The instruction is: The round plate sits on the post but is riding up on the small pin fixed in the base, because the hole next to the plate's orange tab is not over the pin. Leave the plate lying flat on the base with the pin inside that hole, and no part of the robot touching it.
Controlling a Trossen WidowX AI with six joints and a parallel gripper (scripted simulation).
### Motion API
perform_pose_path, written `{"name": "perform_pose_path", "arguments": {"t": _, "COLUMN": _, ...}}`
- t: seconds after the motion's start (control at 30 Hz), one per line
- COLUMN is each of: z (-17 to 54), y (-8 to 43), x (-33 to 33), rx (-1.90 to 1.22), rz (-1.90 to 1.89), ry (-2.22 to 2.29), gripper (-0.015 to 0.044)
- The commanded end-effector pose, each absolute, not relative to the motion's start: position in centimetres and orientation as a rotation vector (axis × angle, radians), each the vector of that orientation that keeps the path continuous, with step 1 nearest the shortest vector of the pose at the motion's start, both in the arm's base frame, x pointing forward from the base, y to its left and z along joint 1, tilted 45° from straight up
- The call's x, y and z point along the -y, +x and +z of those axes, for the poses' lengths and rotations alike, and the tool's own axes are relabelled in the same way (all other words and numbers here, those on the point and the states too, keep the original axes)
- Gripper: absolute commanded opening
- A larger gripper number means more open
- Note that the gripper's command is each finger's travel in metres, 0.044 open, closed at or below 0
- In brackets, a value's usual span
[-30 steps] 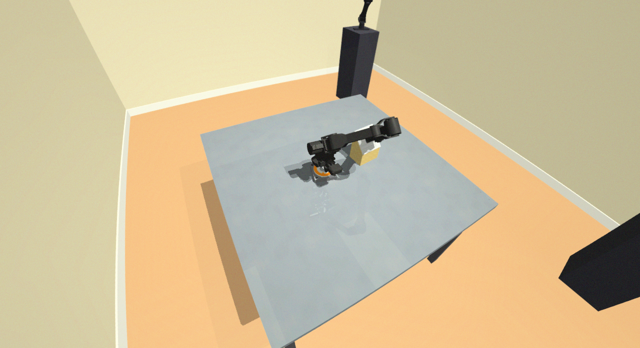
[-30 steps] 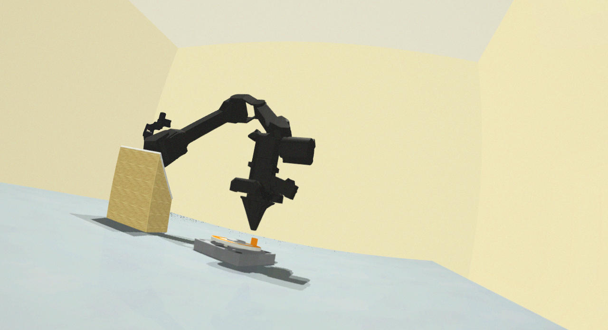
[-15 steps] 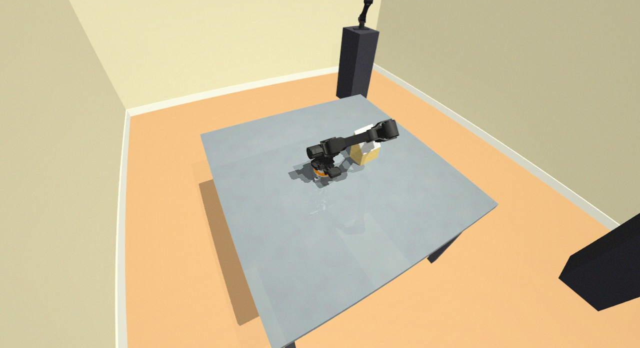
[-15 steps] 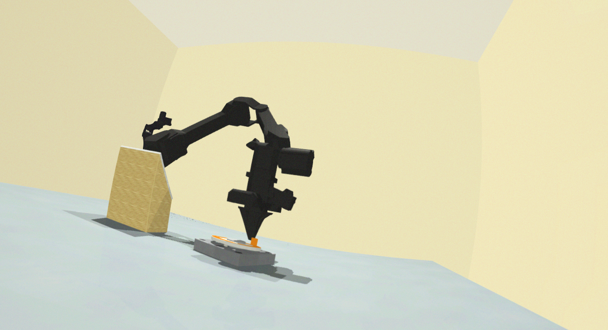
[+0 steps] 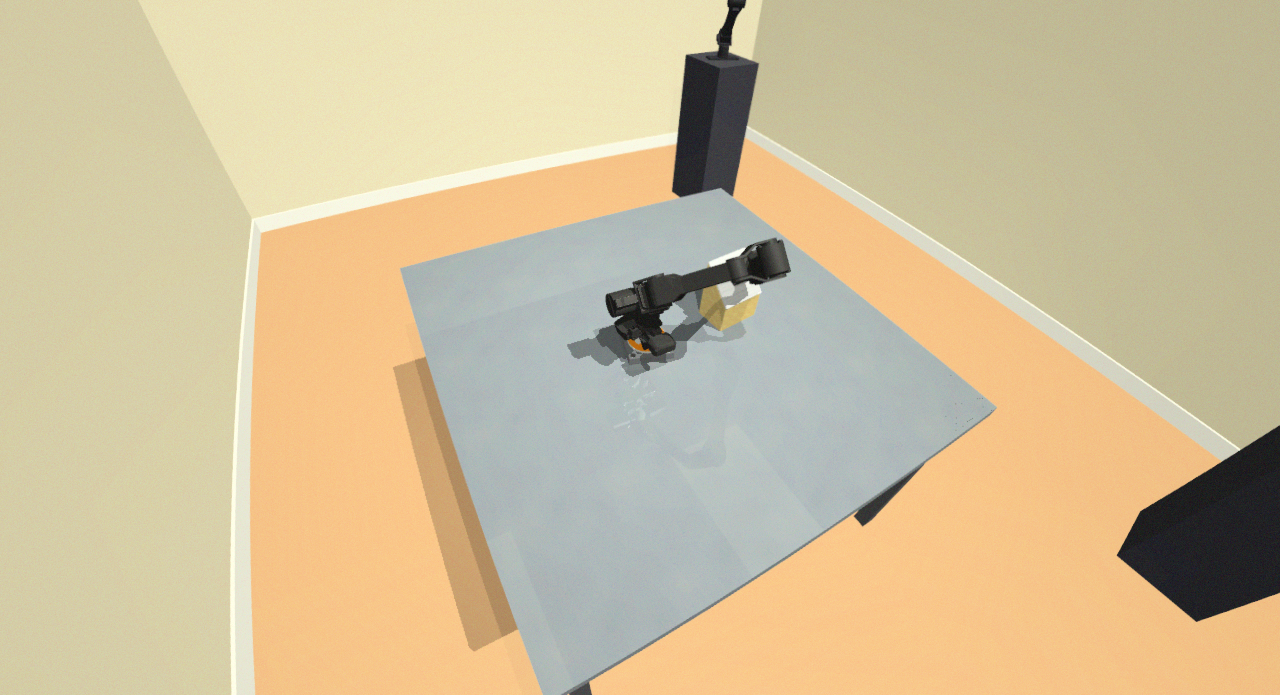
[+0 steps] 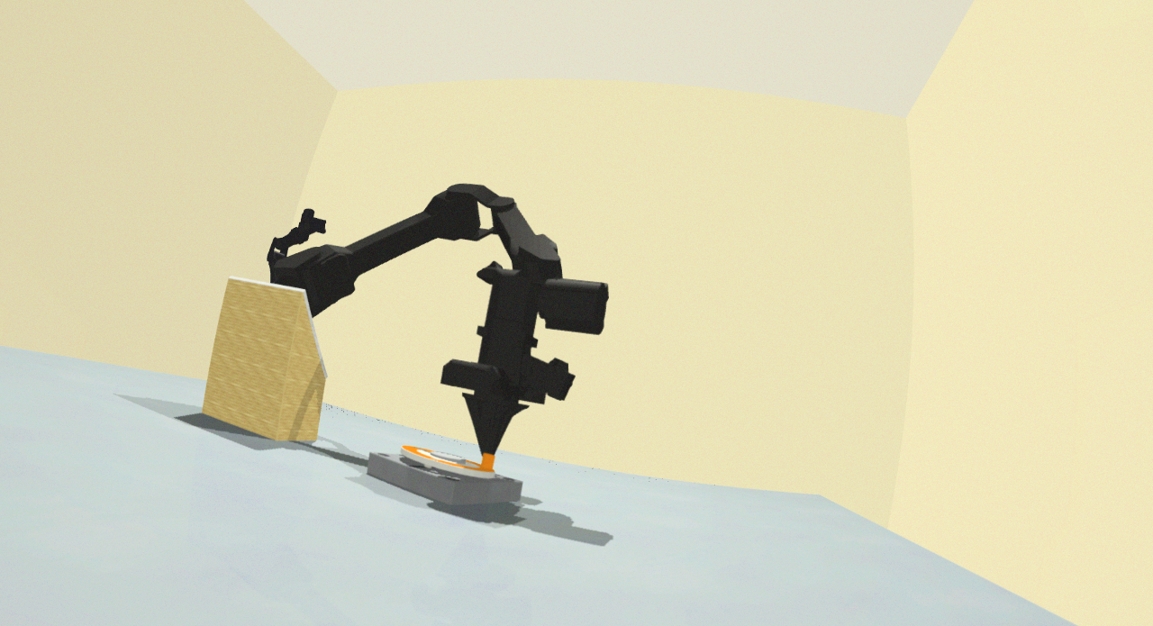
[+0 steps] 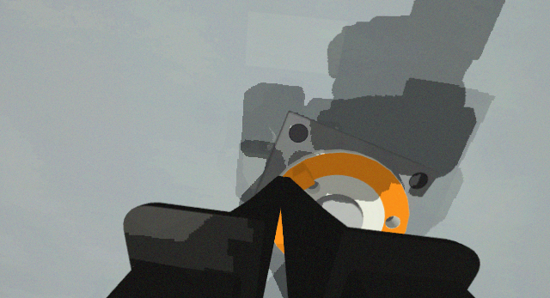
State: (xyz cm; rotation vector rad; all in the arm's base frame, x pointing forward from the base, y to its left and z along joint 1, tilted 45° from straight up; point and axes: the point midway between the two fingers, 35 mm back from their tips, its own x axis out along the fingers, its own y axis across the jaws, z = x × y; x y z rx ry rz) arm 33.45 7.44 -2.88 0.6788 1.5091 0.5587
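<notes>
Grey surface [image 6: 161, 525] carries the base [image 6: 443, 481]; my closed, empty fingers [image 6: 487, 453] touch the plate's [image 7: 357, 169] orange tab [image 6: 486, 461], lower centre.

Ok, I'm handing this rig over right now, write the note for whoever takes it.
Gripper: shut, holding nothing, tip down at the orange tab on the round plate.
Plate: on the grey base, one edge looks raised in the exterior view.
Pin: not visible; seating unconfirmed.
Done: gripper is at the tab.
Left: turn the plate by the tab until its hole drops over the pin, check it lies flat, then lift clear.
</notes>
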Motion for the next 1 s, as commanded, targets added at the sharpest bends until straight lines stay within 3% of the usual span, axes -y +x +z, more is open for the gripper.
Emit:
{"name": "perform_pose_path", "arguments": {"t": 0.0, "z": -3.3, "y": 34.0, "x": -7.2, "rx": -1.507, "rz": 0.564, "ry": 0.671, "gripper": 0.0}}
{"name": "perform_pose_path", "arguments": {"t": 0.97, "z": -5.2, "y": 35.2, "x": -5.2, "rx": -1.507, "rz": 0.564, "ry": 0.669, "gripper": 0.0}}
